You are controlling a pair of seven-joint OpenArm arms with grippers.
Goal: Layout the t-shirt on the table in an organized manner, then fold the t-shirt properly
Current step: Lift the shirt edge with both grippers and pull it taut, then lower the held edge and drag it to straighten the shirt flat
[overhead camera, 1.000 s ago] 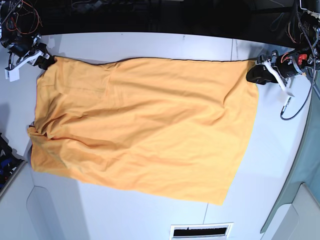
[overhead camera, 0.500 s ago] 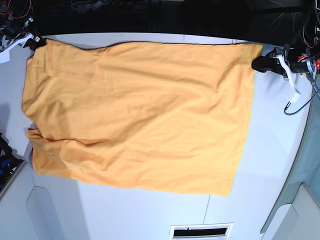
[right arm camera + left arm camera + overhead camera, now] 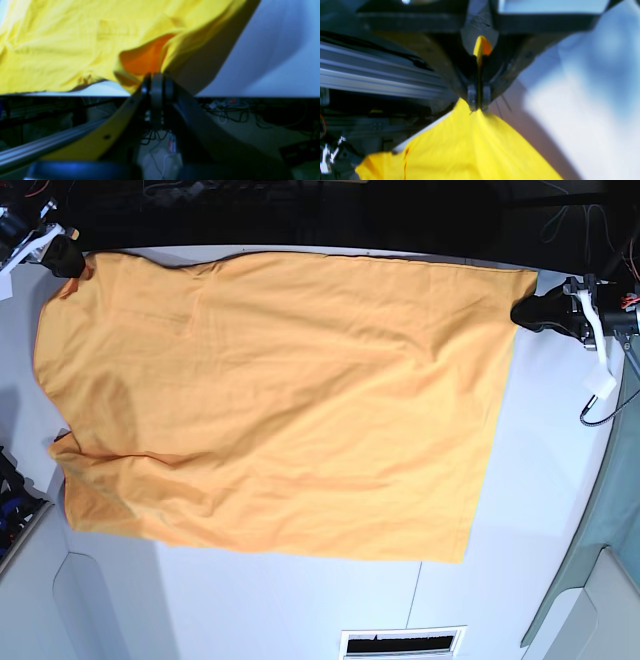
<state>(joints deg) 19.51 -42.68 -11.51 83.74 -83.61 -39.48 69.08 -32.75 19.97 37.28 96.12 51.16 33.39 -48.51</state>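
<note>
Pinching far corners of large orange-yellow cloth t-shirt (image 3: 270,400): left gripper (image 3: 530,312) jaws at right, right gripper (image 3: 62,255) jaws at left. Shirt's far edge lifted above white table (image 3: 540,480), near part resting on it, long axis left-right between jaws.

No writing, label, brand, number or sign can be read in any of the three views; the t-shirt (image 3: 280,400) shows plain orange-yellow cloth with no print or legible tag; the table (image 3: 540,480) is bare white with no markings; both wrist views are too blurred to make out any lettering on the hardware beyond the table's far edge.
</note>
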